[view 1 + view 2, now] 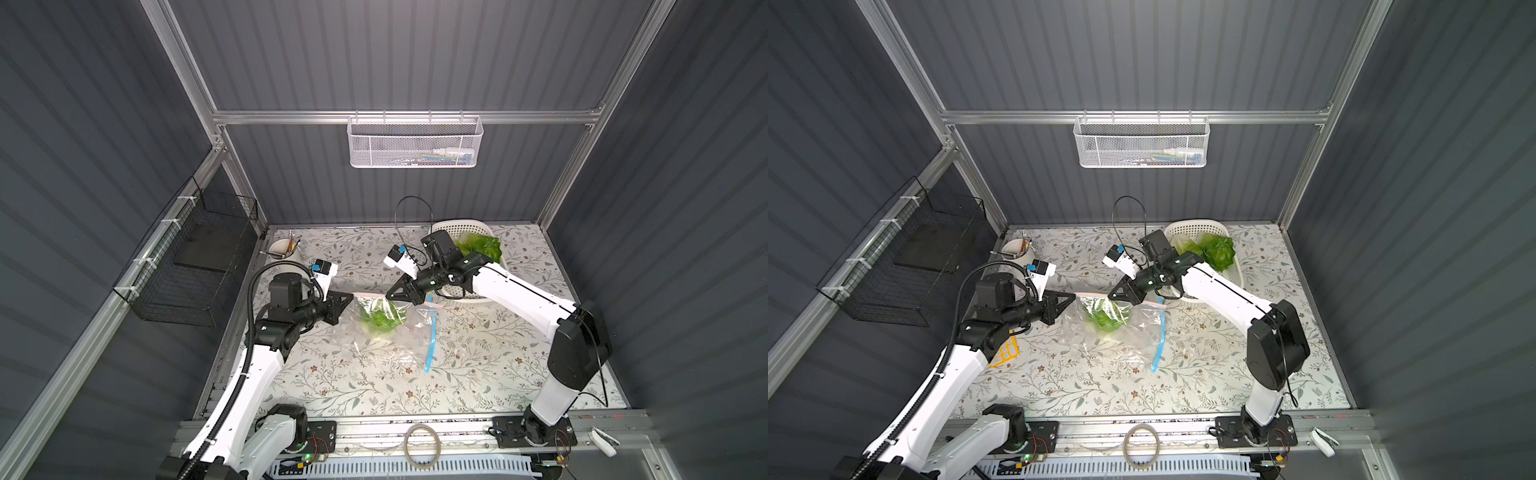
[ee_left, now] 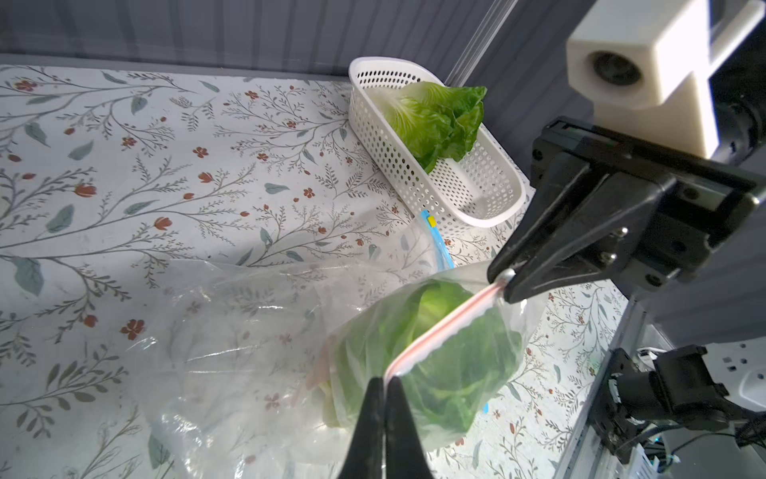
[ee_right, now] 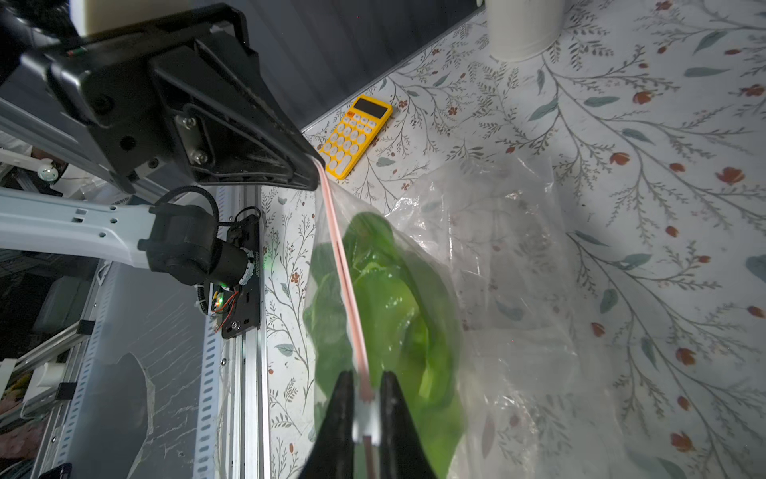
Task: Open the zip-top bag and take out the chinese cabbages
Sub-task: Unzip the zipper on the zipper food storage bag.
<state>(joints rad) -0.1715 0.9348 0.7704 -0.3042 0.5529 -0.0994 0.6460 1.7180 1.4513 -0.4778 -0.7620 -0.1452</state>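
Observation:
The clear zip-top bag [image 1: 386,324] has a pink zip strip [image 2: 447,323] stretched taut between my two grippers above the table. One of the chinese cabbages [image 1: 378,319] [image 2: 452,373] [image 3: 389,307] hangs inside it, green leaves against the plastic. My left gripper [image 1: 352,294] [image 2: 385,379] is shut on one end of the pink strip. The right gripper [image 1: 387,296] [image 3: 367,387] is shut on the strip's small white slider [image 3: 367,414]. More chinese cabbages [image 1: 1217,251] [image 2: 439,120] lie in the white perforated basket [image 1: 457,226] at the back right.
Loose clear plastic with a blue zip strip [image 1: 431,336] lies on the floral table below the held bag. A white cup of pens [image 1: 284,249] stands at the back left. A yellow calculator [image 3: 356,134] [image 1: 1005,353] lies under the left arm. A tape roll [image 1: 423,446] sits on the front rail.

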